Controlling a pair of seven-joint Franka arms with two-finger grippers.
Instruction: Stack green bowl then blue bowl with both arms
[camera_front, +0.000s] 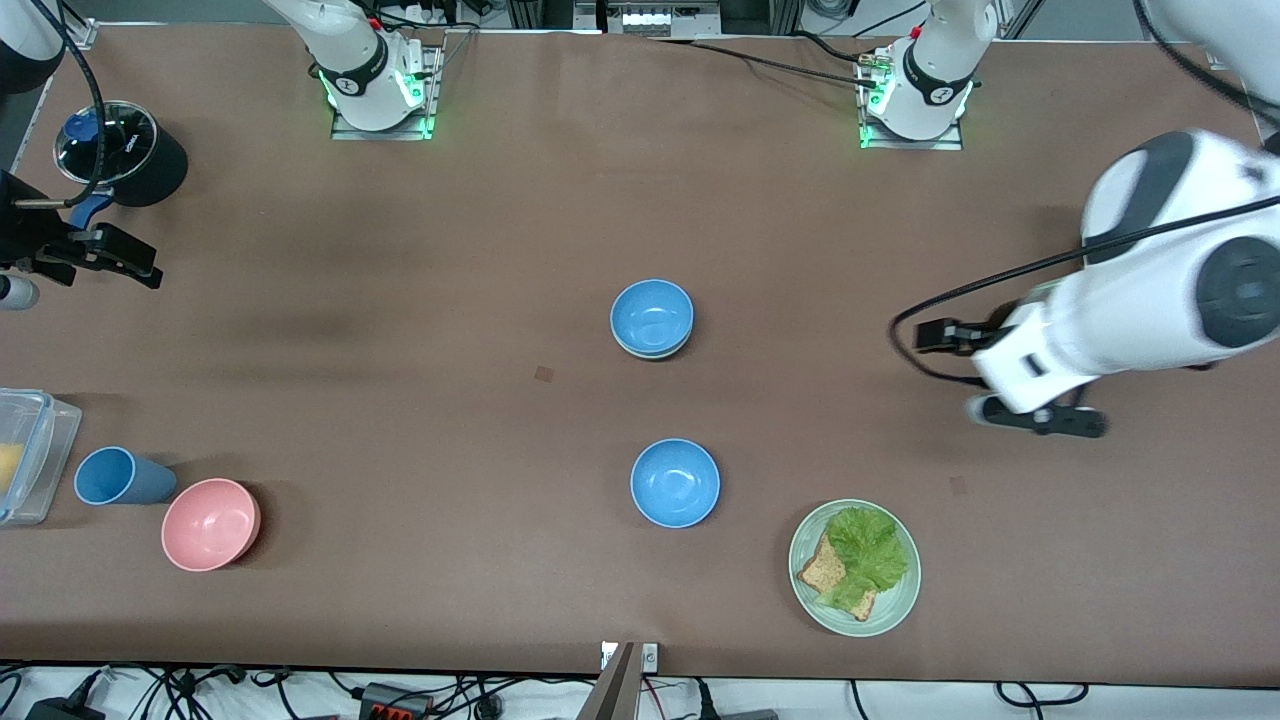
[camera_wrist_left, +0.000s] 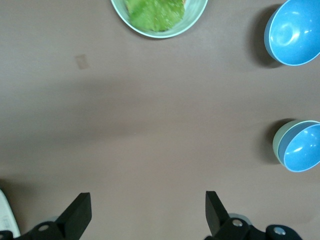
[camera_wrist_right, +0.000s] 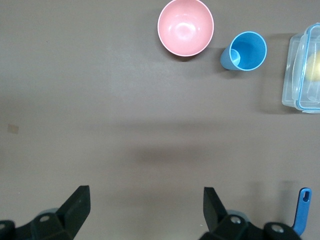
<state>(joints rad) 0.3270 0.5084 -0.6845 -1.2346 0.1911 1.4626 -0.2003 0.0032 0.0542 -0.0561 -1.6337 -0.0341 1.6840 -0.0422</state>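
Right end effector (camera_front: 110, 262): hanging over the table edge at the right arm's end, empty, fingers (camera_wrist_right: 75, 207) spread wide.
Black pot (camera_front: 122, 152): sitting by the corner nearest the right arm's base, a blue handle (camera_wrist_right: 301, 211) sticking out of it.
Clear container (camera_front: 28, 452): lying at the edge at the right arm's end.
Blue cup (camera_front: 118, 477): standing upright just beside the container.
Pink bowl (camera_front: 210, 524): sitting beside the cup, toward the front edge.
Blue bowl (camera_front: 651, 315): resting mid-table inside the green bowl (camera_wrist_left: 280, 141), whose pale rim is showing underneath.
Second blue bowl (camera_front: 675, 482): standing alone, nearer the front edge, well apart from the stack.
Green plate (camera_front: 898, 600): sitting near the front edge, carrying lettuce (camera_front: 868, 546) and bread (camera_front: 824, 570).
Left end effector (camera_front: 1035, 415): hanging over bare table (camera_front: 400, 300) toward the left arm's end, empty, fingers (camera_wrist_left: 80, 214) spread wide.
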